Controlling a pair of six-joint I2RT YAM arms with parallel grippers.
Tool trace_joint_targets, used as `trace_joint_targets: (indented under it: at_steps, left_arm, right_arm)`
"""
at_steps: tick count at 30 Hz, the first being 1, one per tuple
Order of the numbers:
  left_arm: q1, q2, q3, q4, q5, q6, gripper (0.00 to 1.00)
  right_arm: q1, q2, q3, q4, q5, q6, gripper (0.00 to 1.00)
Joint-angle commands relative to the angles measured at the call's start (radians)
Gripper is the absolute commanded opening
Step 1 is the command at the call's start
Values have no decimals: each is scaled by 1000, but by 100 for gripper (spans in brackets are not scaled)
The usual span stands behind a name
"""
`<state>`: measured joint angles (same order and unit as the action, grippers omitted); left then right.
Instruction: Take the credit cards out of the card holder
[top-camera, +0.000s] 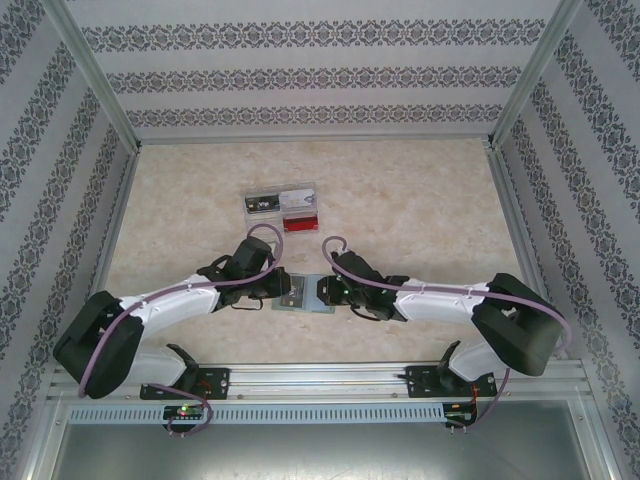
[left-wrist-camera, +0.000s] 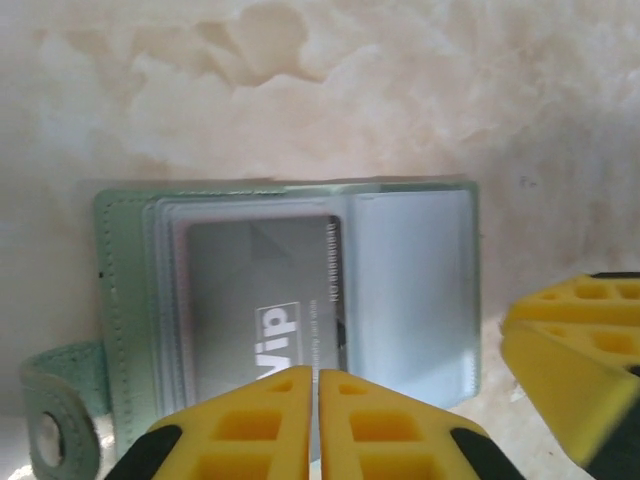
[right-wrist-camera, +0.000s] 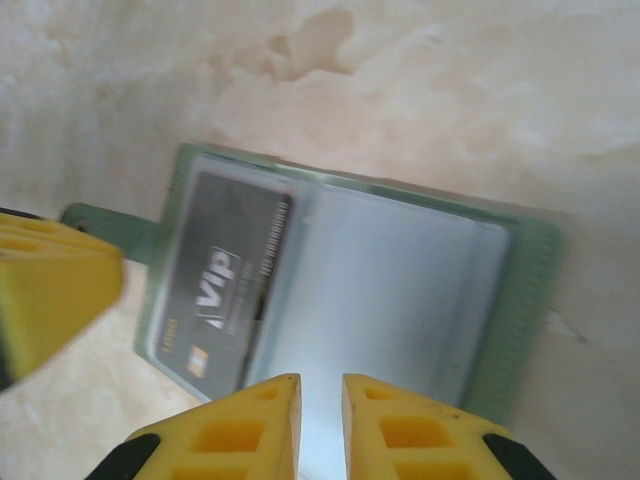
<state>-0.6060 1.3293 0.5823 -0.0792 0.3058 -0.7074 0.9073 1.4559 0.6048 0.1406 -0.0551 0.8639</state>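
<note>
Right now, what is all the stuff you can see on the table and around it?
table: one, beige marbled, under everything
card holder: one, green with pale blue-grey pockets, lying open between the two grippers
credit card: one, dark grey with VIP lettering, tucked in a holder pocket
clear box: one, see-through, far middle of the table, apart from the holder
red item: one, red, inside the clear box; too small to tell what it is
walls: three, white with dark patterned stripes, around the table
arms: two, white and black, reaching in from the near edge
left gripper: one, yellow fingers shut, at one holder edge
right gripper: one, yellow fingers slightly apart, at the opposite holder edge
</note>
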Motion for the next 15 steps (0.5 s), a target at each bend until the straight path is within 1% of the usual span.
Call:
trace_joint_targets:
  at_steps: [1,5,15]
  left_arm:
    - [26,29,-15,12,18,24,11]
    - [36,50,-17,9,7,30,10]
    - [37,62,-34,9,3,23,10]
  right_arm:
    - [16,45,44,56,-41,49,19]
    - [23,108,77,95,-80,87,18]
    - [33,214,102,148,-100,151,19]
